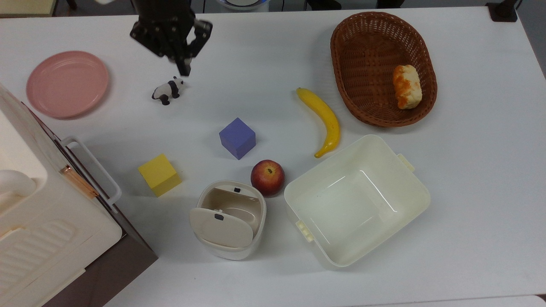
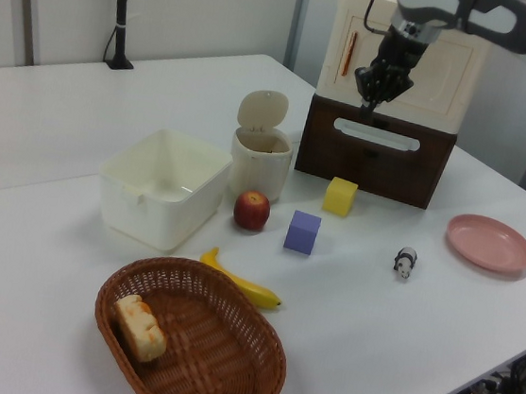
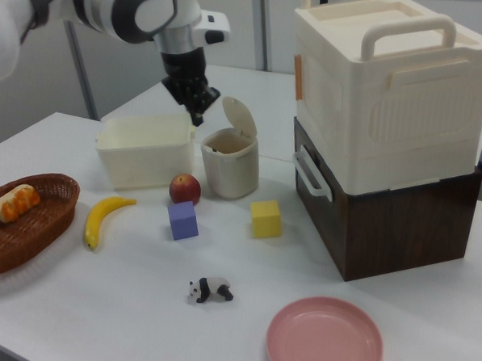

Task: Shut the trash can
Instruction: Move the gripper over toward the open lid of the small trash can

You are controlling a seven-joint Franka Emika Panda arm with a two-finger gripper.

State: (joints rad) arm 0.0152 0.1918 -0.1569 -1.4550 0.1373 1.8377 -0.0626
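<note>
On white table [image 1: 273, 55] — trash can [image 1: 229, 225], lid [image 1: 222, 227] up; jaws together, holding nothing; no legible writing.

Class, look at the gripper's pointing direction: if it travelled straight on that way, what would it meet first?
The gripper points downward, so it would probably meet the bare white table first, close beside the purple cube. Depth is uncertain.
</note>
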